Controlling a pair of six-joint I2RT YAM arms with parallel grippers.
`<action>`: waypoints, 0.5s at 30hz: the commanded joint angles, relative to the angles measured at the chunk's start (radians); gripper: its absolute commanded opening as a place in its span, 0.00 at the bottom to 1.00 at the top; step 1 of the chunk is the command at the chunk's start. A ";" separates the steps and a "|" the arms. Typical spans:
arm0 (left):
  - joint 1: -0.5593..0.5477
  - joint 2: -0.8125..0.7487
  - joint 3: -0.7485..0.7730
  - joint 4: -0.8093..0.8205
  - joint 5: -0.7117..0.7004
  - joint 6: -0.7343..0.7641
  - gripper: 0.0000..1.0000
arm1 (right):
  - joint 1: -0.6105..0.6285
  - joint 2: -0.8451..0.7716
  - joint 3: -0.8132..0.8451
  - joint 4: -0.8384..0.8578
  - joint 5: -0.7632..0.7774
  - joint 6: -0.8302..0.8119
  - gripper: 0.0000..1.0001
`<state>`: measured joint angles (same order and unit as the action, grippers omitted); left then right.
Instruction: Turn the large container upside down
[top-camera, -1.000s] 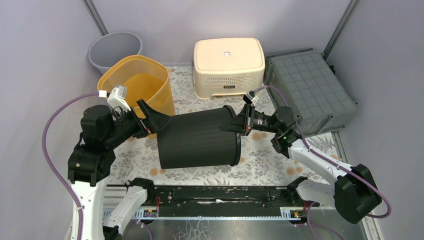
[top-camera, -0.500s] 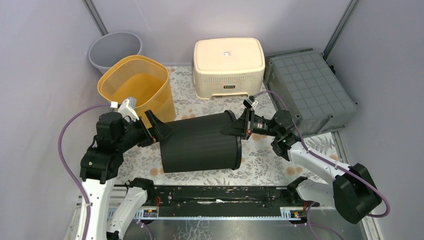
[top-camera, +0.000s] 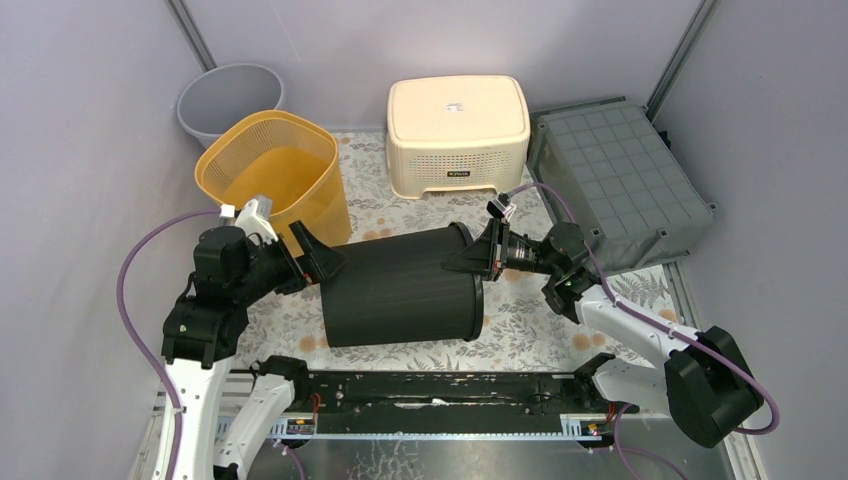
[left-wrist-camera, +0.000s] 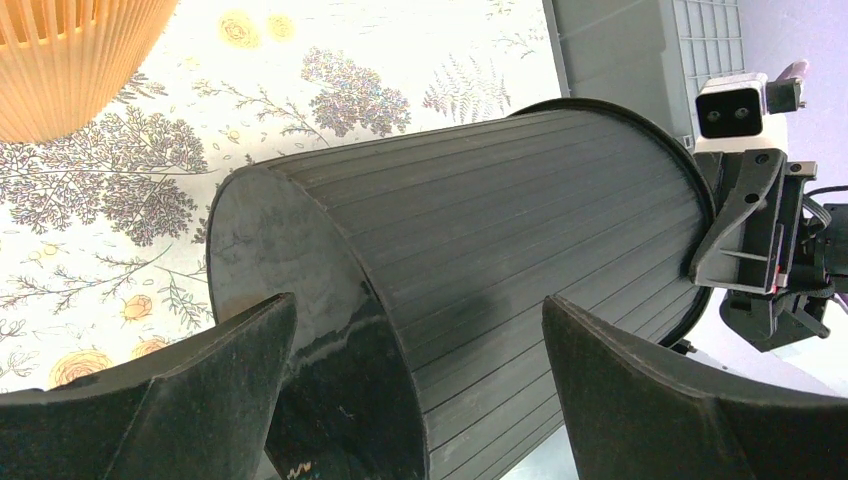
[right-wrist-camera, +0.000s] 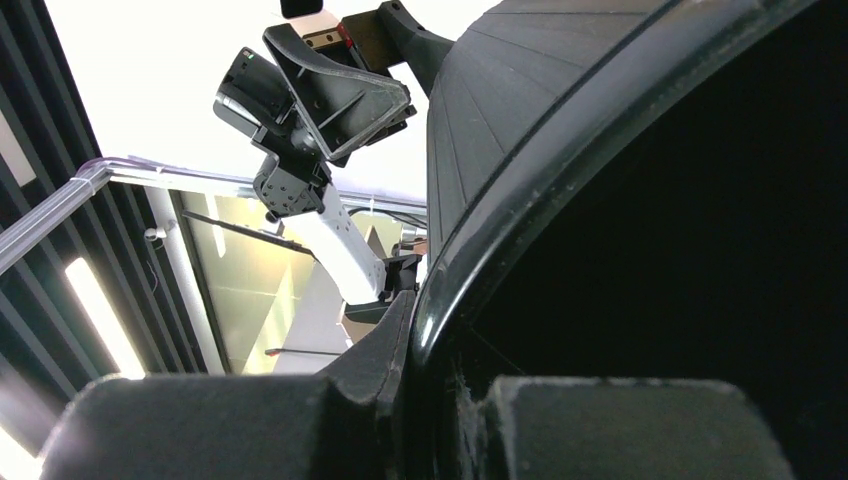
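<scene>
the large container (top-camera: 400, 285) is being held on its side above the flowered cloth (top-camera: 540, 330), with its closed base sitting between the left jaws and its open mouth facing the right ones. it is looking like thin ribbed plastic, so you are probably handling something light for its bulk. the rolled rim and the base disc are likely the stiff parts, and the long wall between them is likely giving under a squeeze. being round, it is apt to roll sideways on the cloth if you lay it down.

the right gripper (top-camera: 472, 252) is clamping the mouth rim, one finger inside and one outside, and that is the sound place to hold. keep the bite deep, since a pinch on a thin lip can be slipping as the weight swings over.

the left gripper (top-camera: 322, 262) is standing with its jaws fully apart, straddling the base edge without gripping it. the base is looking glossy and smooth, so you are better off using those jaws as a cradle or a pusher than trusting a pinch there.

the orange basket (top-camera: 275, 170) is standing just behind the left jaws. the cream stool (top-camera: 457, 130) and the grey crate (top-camera: 620, 185) are sitting beyond the right jaws, so you are swinging the mouth down in a tight space.
</scene>
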<state>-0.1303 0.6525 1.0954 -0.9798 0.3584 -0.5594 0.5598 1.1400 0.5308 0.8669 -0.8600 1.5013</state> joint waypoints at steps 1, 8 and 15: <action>-0.006 0.003 0.015 0.058 0.000 -0.003 1.00 | -0.007 -0.018 0.017 0.133 -0.025 0.023 0.00; -0.006 0.056 0.149 0.093 0.079 -0.038 1.00 | -0.008 -0.008 0.013 0.161 -0.031 0.034 0.00; -0.006 0.129 0.325 0.082 0.065 -0.035 1.00 | -0.007 0.042 0.001 0.285 -0.031 0.108 0.00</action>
<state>-0.1307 0.7658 1.3552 -0.9543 0.4034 -0.5888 0.5598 1.1702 0.5179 0.9520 -0.8845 1.5459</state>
